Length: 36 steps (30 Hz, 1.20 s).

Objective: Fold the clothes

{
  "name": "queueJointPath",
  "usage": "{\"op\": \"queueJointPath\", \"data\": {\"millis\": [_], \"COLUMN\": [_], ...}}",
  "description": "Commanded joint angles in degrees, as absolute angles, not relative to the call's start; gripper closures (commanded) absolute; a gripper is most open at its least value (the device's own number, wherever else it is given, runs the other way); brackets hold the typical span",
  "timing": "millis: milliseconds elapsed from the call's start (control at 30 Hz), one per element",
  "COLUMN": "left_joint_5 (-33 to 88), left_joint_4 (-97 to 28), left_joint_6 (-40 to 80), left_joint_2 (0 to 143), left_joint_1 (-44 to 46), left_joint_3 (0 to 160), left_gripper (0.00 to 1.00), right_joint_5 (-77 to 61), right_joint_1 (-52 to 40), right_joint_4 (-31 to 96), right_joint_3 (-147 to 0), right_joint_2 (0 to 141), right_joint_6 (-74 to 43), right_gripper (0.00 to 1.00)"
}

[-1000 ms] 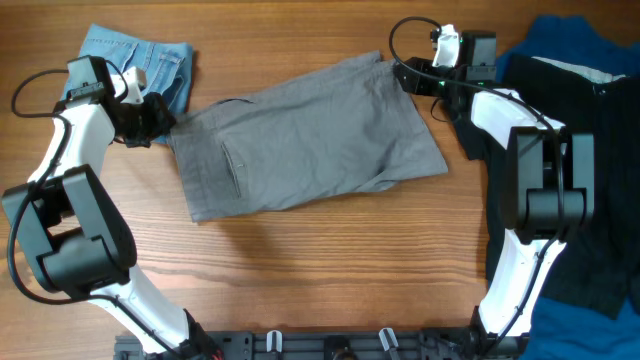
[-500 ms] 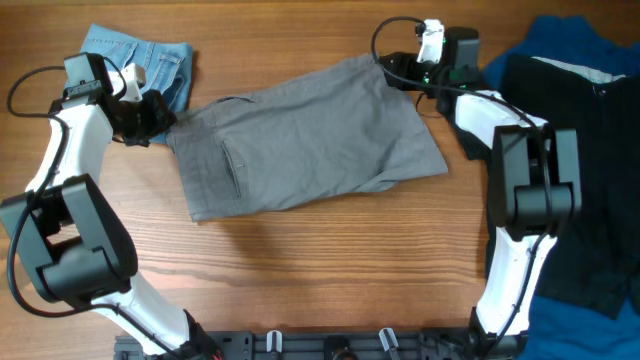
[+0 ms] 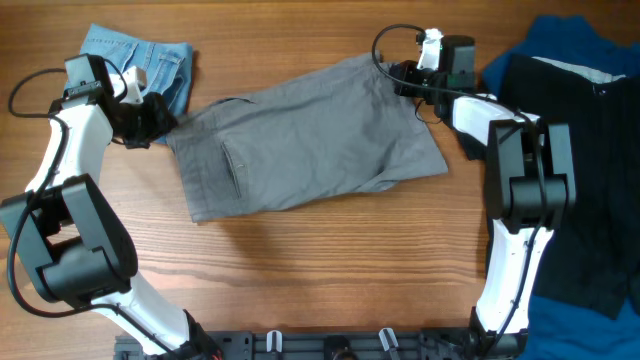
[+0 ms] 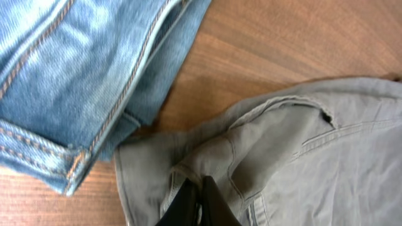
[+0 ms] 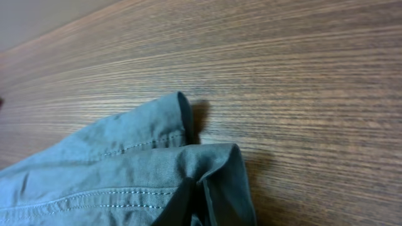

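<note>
Where the wood-grain bench [image 3: 330, 270] fills your overhead view, its planks run left to right and a dark rail [image 3: 330, 345] lines the near edge. The grey shorts [image 3: 310, 135] lie flat across the middle of the bench, tilted so the pocket end sits at your left and lower, and a leg hem reaches up to the right. Your left end effector [image 3: 158, 120] is clenched on a bunched fold at the left corner of the grey shorts, and the left wrist view shows its dark fingertips [image 4: 188, 202] pressed together on the cloth. Your right end effector [image 3: 402, 78] is clamped on the upper right hem, pinching a rolled edge just above the wood. Light-blue denim shorts [image 3: 150, 55] lie just beside the left corner, their hem close to the grasped fold. A black garment [image 3: 590, 150] and a royal-blue garment [image 3: 565, 40] are heaped at the right edge, beneath the right arm.
</note>
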State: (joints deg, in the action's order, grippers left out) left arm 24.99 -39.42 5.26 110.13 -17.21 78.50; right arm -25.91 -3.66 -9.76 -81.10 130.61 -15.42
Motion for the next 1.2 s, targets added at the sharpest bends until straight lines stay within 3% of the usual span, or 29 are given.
{"op": "queueJointPath", "data": {"millis": [0, 367, 400, 433, 467, 500, 533, 600, 667, 833, 1000, 1167], "left_joint_5": [25.63, 12.56, 12.56, 12.56, 12.56, 12.56, 12.56, 13.08, 15.46, 20.16, 19.92, 19.46], "left_joint_4": [-41.85, -45.04, -44.91, -44.84, -44.86, -45.01, -45.43, -46.63, -47.48, -48.88, -51.77, -58.11], "left_joint_6": [4.95, 5.02, 5.02, 4.99, 4.99, 4.99, 4.97, 4.97, 4.91, 2.79, 1.76, 1.76], "left_joint_2": [107.35, 104.27, 104.31, 104.38, 104.38, 104.38, 104.36, 104.36, 104.12, 100.07, 89.56, 85.01], "left_joint_1": [-17.45, -19.09, -19.07, -19.0, -18.96, -18.94, -18.98, -18.98, -18.96, -18.65, -16.82, -14.79], "left_joint_3": [79.15, 78.98, 78.98, 78.98, 78.98, 78.98, 78.98, 78.98, 78.98, 79.0, 78.98, 78.98], "left_gripper": [0.96, 0.93, 0.85, 0.67, 0.45, 0.35, 0.35, 0.55, 0.66, 0.66, 0.67, 0.87], "right_joint_5": [-34.65, -41.47, -41.39, -41.41, -41.45, -41.45, -41.74, -43.86, -45.06, -45.56, -41.8, -23.07], "right_joint_1": [-1.19, -0.8, -0.86, -0.89, -0.89, -0.89, -0.89, -1.02, -1.17, -1.54, -1.52, -0.71], "right_joint_4": [-10.07, -13.52, -13.45, -13.19, -12.43, -11.38, -9.82, -5.89, -4.38, -0.62, 16.38, 39.83], "right_joint_3": [-83.05, -83.07, -83.07, -83.07, -83.07, -83.07, -83.07, -83.07, -83.05, -83.05, -83.05, -83.05], "right_joint_2": [128.86, 125.54, 125.54, 125.54, 125.54, 125.54, 125.54, 125.45, 125.01, 121.4, 111.2, 102.78], "right_joint_6": [-16.95, -18.17, -18.2, -18.22, -18.52, -19.07, -19.03, -16.45, -16.47, -16.23, -13.43, -13.85], "right_gripper": [0.96, 0.96, 0.87, 0.44, 0.13, 0.13, 0.14, 0.2, 0.21, 0.2, 0.21, 0.27]}}
